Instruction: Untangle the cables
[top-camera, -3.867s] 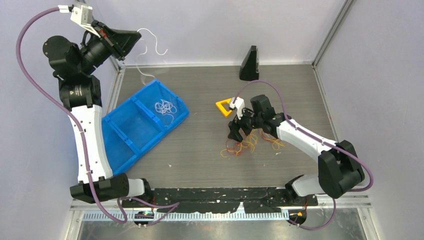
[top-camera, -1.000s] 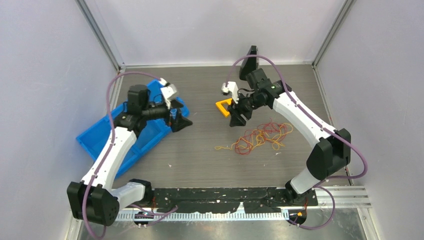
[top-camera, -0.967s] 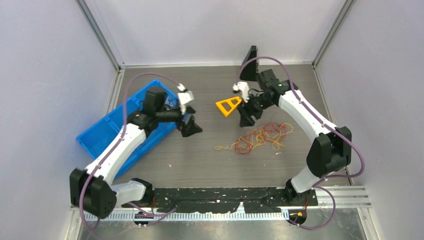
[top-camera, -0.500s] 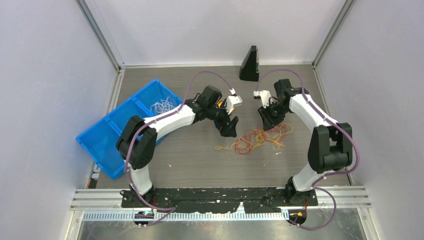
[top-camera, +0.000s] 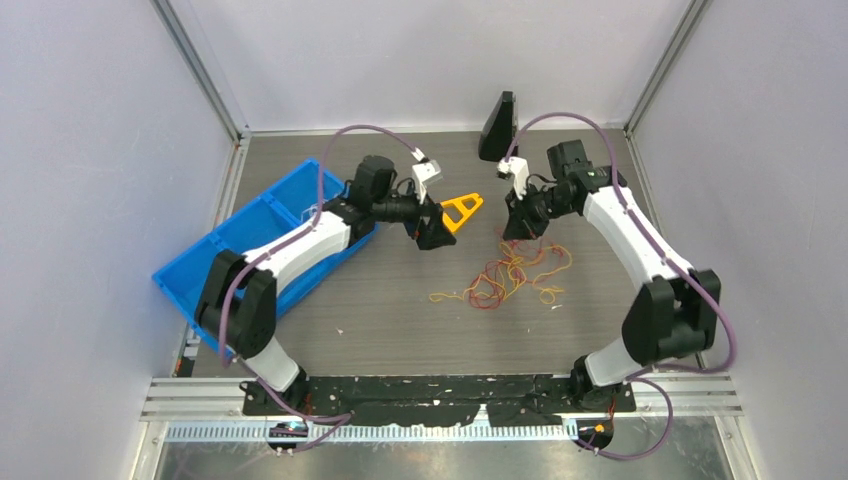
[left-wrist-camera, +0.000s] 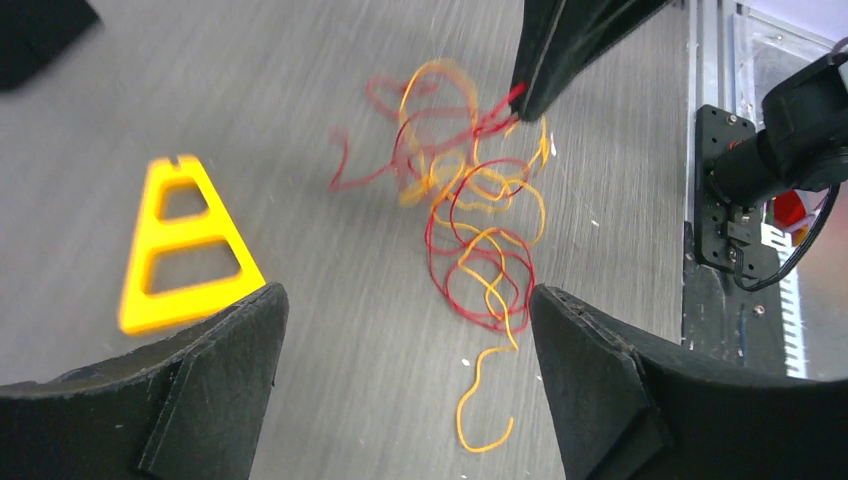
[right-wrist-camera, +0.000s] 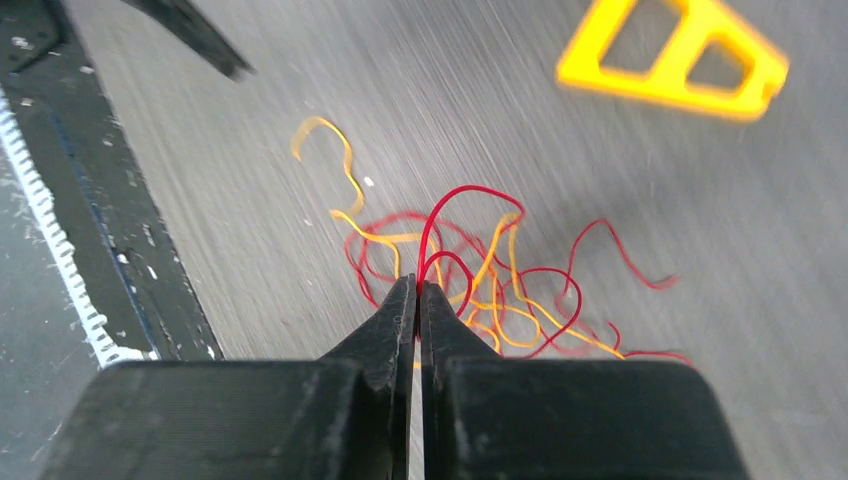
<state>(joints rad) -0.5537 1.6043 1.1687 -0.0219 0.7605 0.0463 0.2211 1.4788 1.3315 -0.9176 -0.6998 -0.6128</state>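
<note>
Lying in a loose knot of red and orange strands, the cables (top-camera: 512, 277) rest partly on the grey table (top-camera: 380, 315), right of its centre, with one orange tail trailing off toward the left. At the far edge of the knot the right gripper (right-wrist-camera: 417, 290) has its jaws pressed together on a single red strand, which arches up in a loop at the fingertips while part of the knot hangs lifted off the table below. The left gripper (left-wrist-camera: 402, 296) hangs above the table to the left of the knot, jaws spread wide, apart from the strands. Just beside it, on the far side, lies a yellow triangle (top-camera: 460, 209), flat and well clear of the cables. A blue bin (top-camera: 190, 290) sits along the left edge under the left arm, and a black stand (top-camera: 498, 128) rises at the back wall.
</note>
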